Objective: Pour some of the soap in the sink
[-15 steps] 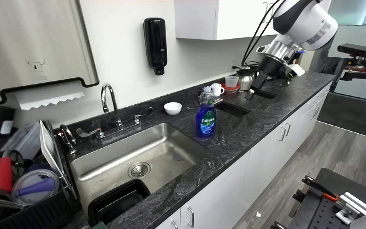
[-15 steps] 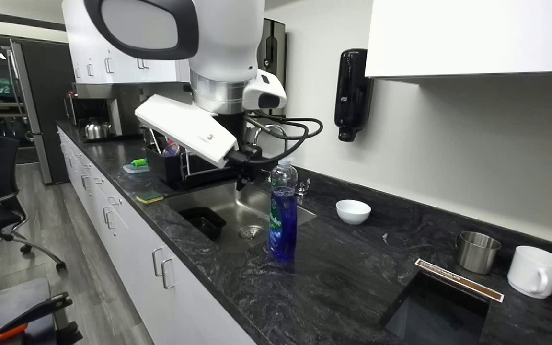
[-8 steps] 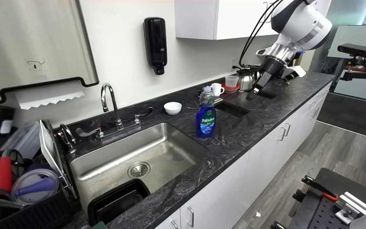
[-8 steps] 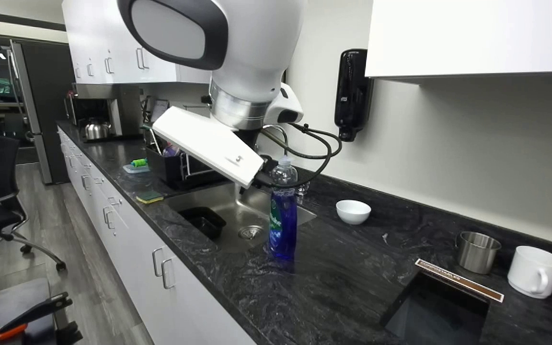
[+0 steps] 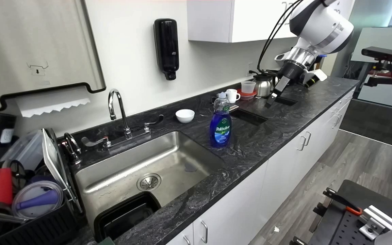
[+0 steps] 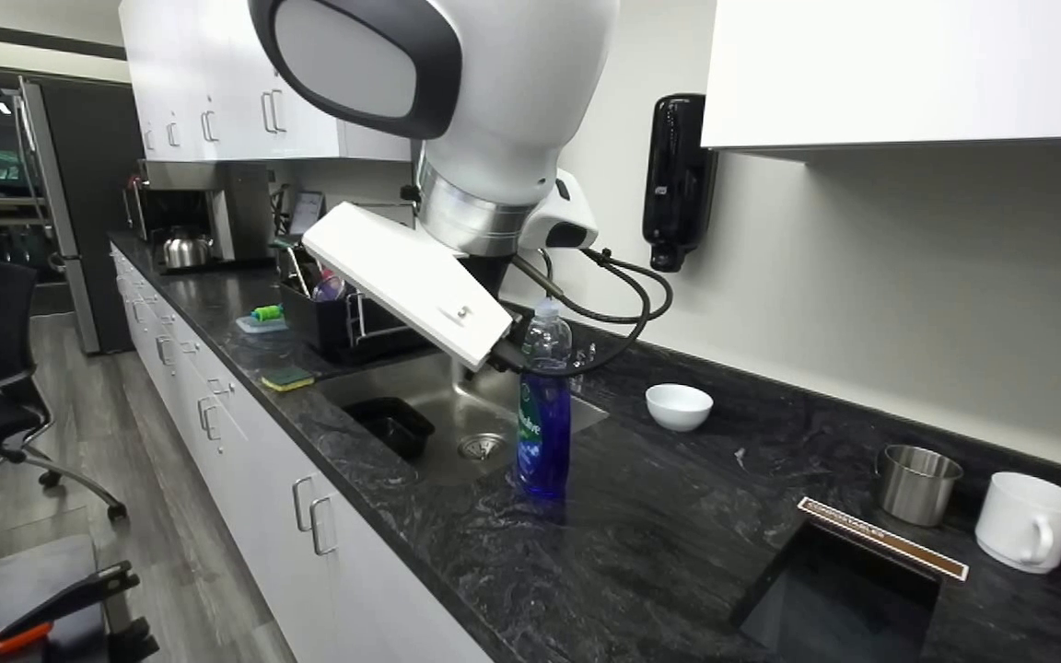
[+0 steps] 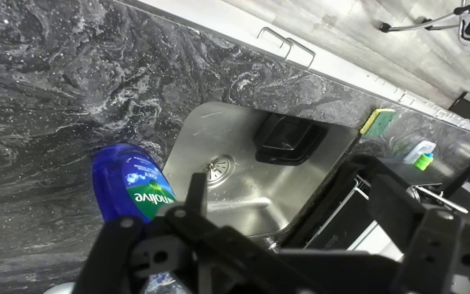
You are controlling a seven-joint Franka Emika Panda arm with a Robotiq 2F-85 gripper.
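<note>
The soap bottle (image 5: 220,124), ungrasped and upright, is seen to one side of the empty, wide-spread pincer (image 7: 290,185); the sink (image 5: 162,160) is framed ahead. An approach appears in hand; next, alignment around the soap bottle, then closing, is called for.

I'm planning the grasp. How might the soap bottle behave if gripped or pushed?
Tall and narrow, the bottle might tip from a high push. Blue liquid fills over half of it, so it's likely fairly heavy. Its smooth sides may be slippery.
</note>
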